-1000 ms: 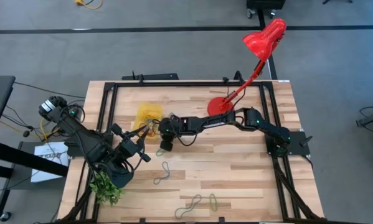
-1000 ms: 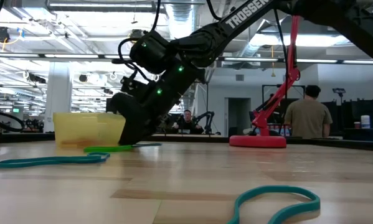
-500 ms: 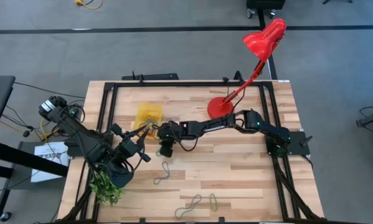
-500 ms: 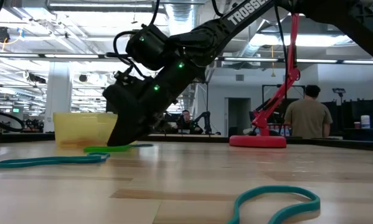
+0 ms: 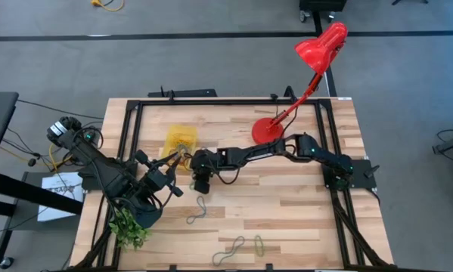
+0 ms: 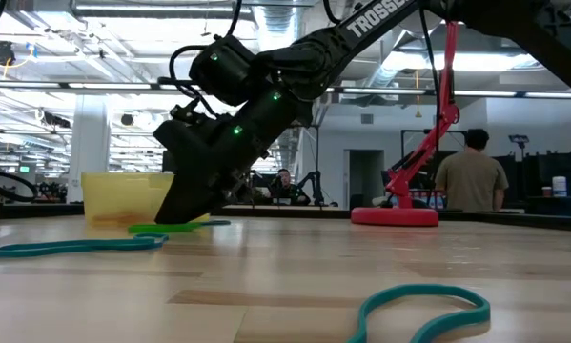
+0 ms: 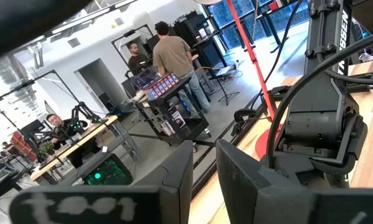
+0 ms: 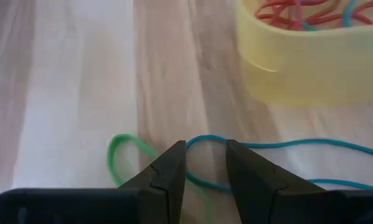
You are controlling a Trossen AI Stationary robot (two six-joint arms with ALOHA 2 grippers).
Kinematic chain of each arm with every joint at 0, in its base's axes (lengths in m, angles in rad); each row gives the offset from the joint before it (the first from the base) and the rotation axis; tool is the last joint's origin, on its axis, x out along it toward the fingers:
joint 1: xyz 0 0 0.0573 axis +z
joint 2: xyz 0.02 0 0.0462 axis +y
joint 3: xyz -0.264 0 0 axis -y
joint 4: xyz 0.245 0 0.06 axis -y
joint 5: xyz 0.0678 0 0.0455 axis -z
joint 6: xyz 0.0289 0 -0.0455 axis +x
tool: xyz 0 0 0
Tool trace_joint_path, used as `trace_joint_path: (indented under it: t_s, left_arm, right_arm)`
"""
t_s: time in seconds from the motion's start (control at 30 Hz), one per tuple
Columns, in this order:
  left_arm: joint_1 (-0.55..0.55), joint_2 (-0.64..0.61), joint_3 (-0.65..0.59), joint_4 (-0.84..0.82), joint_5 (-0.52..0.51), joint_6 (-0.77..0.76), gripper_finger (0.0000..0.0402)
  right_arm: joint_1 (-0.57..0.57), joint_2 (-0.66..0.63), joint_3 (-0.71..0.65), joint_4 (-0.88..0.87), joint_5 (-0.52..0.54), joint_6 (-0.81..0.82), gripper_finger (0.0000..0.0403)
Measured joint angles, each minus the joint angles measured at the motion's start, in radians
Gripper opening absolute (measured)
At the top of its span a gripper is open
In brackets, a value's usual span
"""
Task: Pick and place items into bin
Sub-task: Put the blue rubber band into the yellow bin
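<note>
1. High view: the right gripper [image 5: 199, 181] hangs just near of the bin [image 5: 180, 138], on the table's [image 5: 287, 219] far left.
2. Its fingers [image 8: 167, 169] stand slightly parted, empty, over a green band [image 8: 121, 155] and a teal band [image 8: 279, 149] lying flat.
3. Both bands look light, limp and thin; pinching one strand where a loop lifts off the wood seems best.
4. The left gripper [image 7: 202, 165] waits near left, fingers a little apart.
</note>
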Motion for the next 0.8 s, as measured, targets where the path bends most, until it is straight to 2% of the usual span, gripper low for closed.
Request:
trace_joint_path:
  t_s: [0.13, 0.4, 0.6, 0.8]
  left_arm:
    - [0.0, 0.0, 0.0, 0.0, 0.0, 0.0, 0.0062]
    - [0.0, 0.0, 0.0, 0.0, 0.0, 0.0, 0.0062]
    - [0.0, 0.0, 0.0, 0.0, 0.0, 0.0, 0.0062]
    - [0.0, 0.0, 0.0, 0.0, 0.0, 0.0, 0.0062]
  right_arm:
    - [0.015, 0.003, 0.016, -0.005, -0.039, 0.0, 0.0107]
    - [0.045, 0.006, 0.02, -0.022, -0.025, -0.003, 0.0107]
    - [0.055, 0.007, 0.02, -0.019, 0.1, -0.045, 0.0107]
    - [0.028, 0.009, 0.02, -0.003, 0.138, -0.045, 0.0107]
